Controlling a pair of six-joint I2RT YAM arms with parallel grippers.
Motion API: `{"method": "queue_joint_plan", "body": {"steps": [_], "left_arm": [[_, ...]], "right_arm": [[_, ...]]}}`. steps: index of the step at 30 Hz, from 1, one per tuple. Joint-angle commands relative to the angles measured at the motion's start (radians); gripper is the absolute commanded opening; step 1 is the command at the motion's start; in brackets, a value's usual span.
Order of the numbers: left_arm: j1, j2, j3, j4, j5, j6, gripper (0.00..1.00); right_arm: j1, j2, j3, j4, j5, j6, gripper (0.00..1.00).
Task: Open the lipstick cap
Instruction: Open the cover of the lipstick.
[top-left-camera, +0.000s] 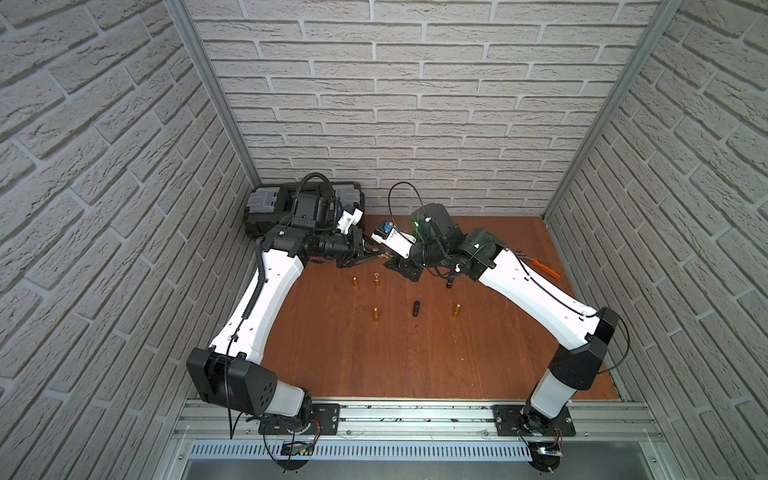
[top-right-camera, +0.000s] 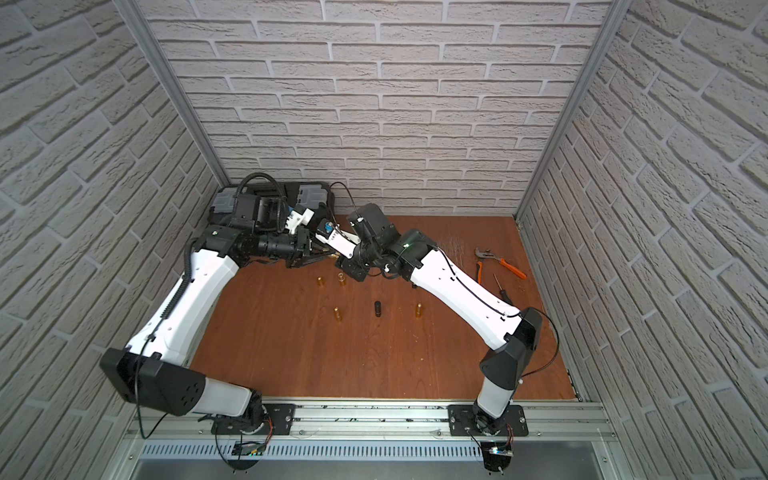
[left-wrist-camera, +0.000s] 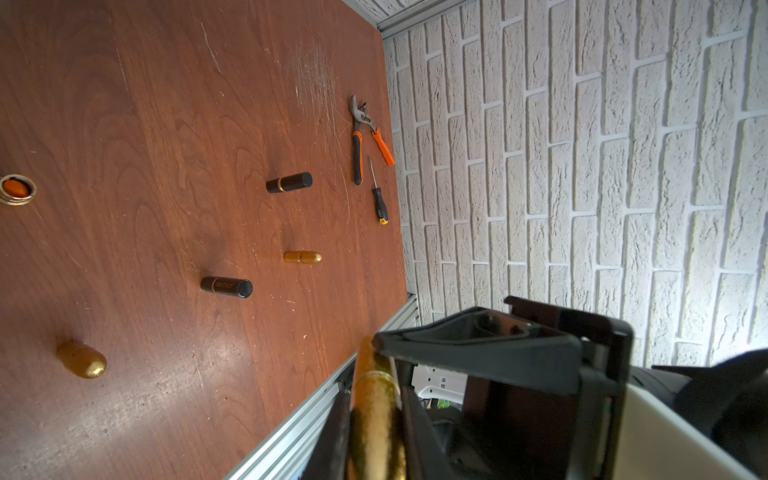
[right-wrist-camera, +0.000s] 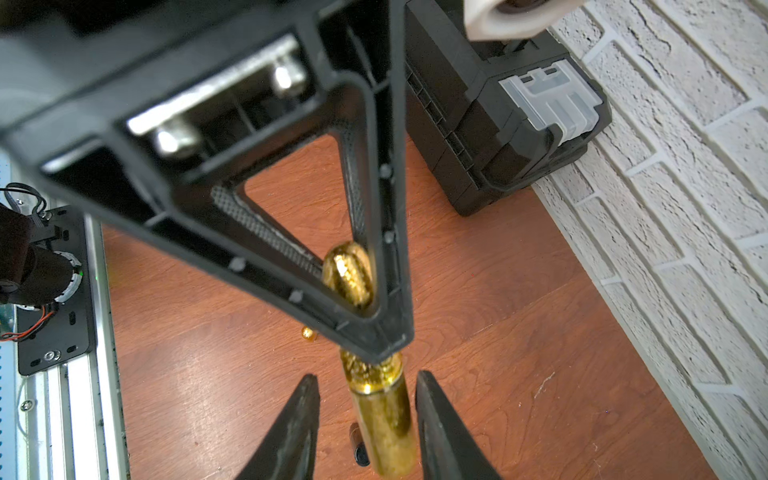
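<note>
The left tool (top-left-camera: 376, 251) is clamped on the gold lipstick (right-wrist-camera: 382, 424), holding it in the air above the worktop (right-wrist-camera: 519, 332), near the front corner of the black toolbox (right-wrist-camera: 478, 124). The right tool (right-wrist-camera: 367, 376) has its fingers apart around the lipstick's free end, with a gap on each side.

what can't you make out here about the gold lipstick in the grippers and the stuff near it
Right wrist view: the left gripper hides the middle of the gold lipstick; a black lipstick lies partly behind that tube.
Left wrist view: the right gripper covers its far end; the frame's bottom edge cuts off the near end.
Both top views: it is too small, and too covered by fingers, to show a seam.
</note>
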Motion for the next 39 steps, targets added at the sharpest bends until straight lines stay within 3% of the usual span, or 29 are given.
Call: {"method": "queue_joint_plan", "body": {"steps": [1,3,9,13,23,27,29,32,39], "left_arm": [[0.008,-0.033,0.005,0.020,0.028,0.001,0.00],[0.017,-0.034,0.012,0.016,0.028,0.001,0.00],[0.044,-0.034,0.024,0.013,0.037,0.005,0.00],[0.057,-0.028,0.022,0.019,0.041,0.006,0.00],[0.183,-0.026,0.011,0.032,0.101,0.017,0.00],[0.193,-0.027,0.010,0.093,0.103,-0.020,0.00],[0.176,-0.008,0.032,0.063,0.045,0.011,0.00],[0.100,0.059,0.101,-0.042,-0.136,0.110,0.00],[-0.131,0.267,0.139,0.031,-0.558,0.189,0.00]], "right_arm": [[0.002,0.003,0.027,0.003,-0.015,-0.008,0.34],[0.003,0.000,0.029,0.000,-0.013,-0.006,0.27],[0.004,-0.009,0.020,-0.009,0.008,-0.001,0.22],[0.004,-0.015,0.015,-0.016,0.016,0.003,0.08],[0.004,-0.089,-0.078,0.013,0.125,-0.005,0.04],[0.005,-0.111,-0.119,0.032,0.189,0.003,0.04],[0.004,-0.127,-0.131,0.037,0.205,0.013,0.03],[0.005,-0.171,-0.141,0.034,0.205,0.030,0.04],[0.004,-0.295,-0.153,0.001,0.225,0.054,0.05]]}}
